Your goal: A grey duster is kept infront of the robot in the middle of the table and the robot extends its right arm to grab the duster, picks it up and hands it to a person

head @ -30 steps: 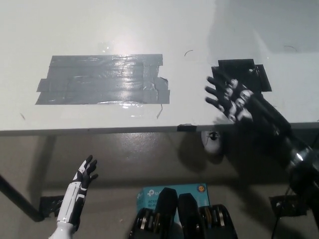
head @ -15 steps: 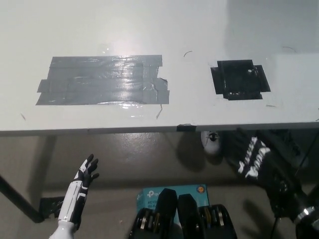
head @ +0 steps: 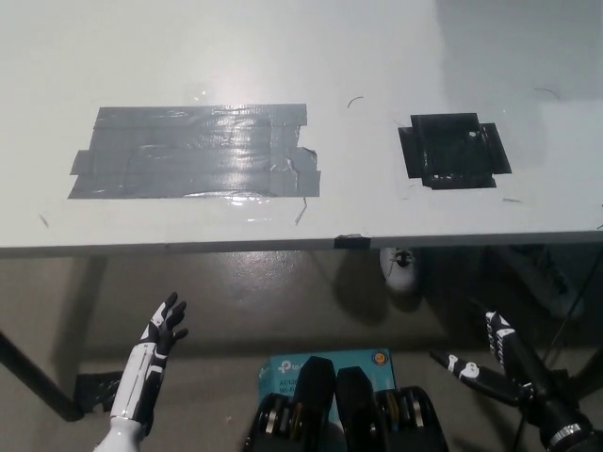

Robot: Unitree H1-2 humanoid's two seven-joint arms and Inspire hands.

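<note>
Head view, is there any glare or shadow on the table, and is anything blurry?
In the head view, glare streaks the grey tape patch on the table; a soft shadow darkens the table's upper right corner above the black tape patch; the floor under the table lies in dim shade; the right hand looks slightly smeared, the left hand sharp.

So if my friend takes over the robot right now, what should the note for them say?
Right hand: black, low below the table edge at the lower right, fingers spread, holding nothing.
Left hand: white, resting low at the lower left, open and empty.
Table: it shows only a grey tape patch and a black tape patch. No duster can be seen in this view, and of a person only the shoes under the table.
Done: cannot tell from this picture whether the duster was handed over.
Left: find out where the duster is before doing anything else.
</note>
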